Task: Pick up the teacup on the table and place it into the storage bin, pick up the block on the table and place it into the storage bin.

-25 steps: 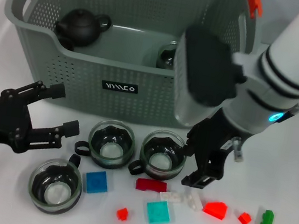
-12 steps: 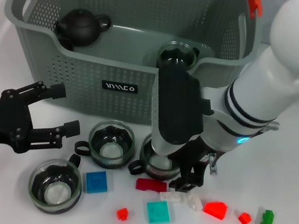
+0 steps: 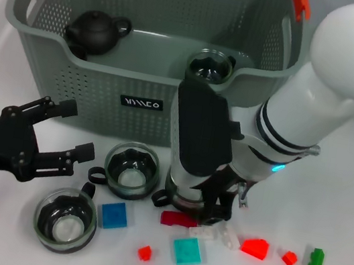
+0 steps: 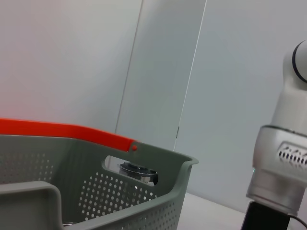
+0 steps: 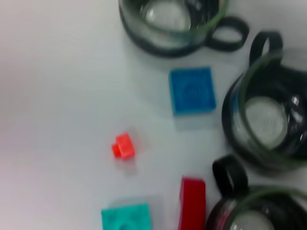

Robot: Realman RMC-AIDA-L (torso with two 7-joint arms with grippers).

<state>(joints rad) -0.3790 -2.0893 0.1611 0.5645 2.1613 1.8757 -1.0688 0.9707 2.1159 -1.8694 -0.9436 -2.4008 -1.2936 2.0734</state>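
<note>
The right gripper [image 3: 218, 206] is lowered over the teacup [image 3: 182, 201] standing in front of the storage bin [image 3: 37, 75], on the right of the row of 2 cups there; most of that cup is hidden under the wrist and only its dark handle and lower rim are seen. Whether the fingers are spread or pressed together cannot be told. The step in hand is judged to be the grasp of this teacup.

For a clean grasp, the rim should be straddled by the fingers, 1 inside and 1 outside the glass wall, and the fingers pressed together only once they are low enough. The neighbouring cup [image 3: 131, 169] stands just beside it and the dark red block [image 3: 178, 219] lies just in front, so a straight vertical approach and lift are advised, to leave both undisturbed.

1 cup [image 3: 210, 66] and a black teapot [image 3: 95, 29] are already seen inside the bin. The left gripper [image 3: 62, 130] is held spread and idle over the table, left of the cups.
</note>
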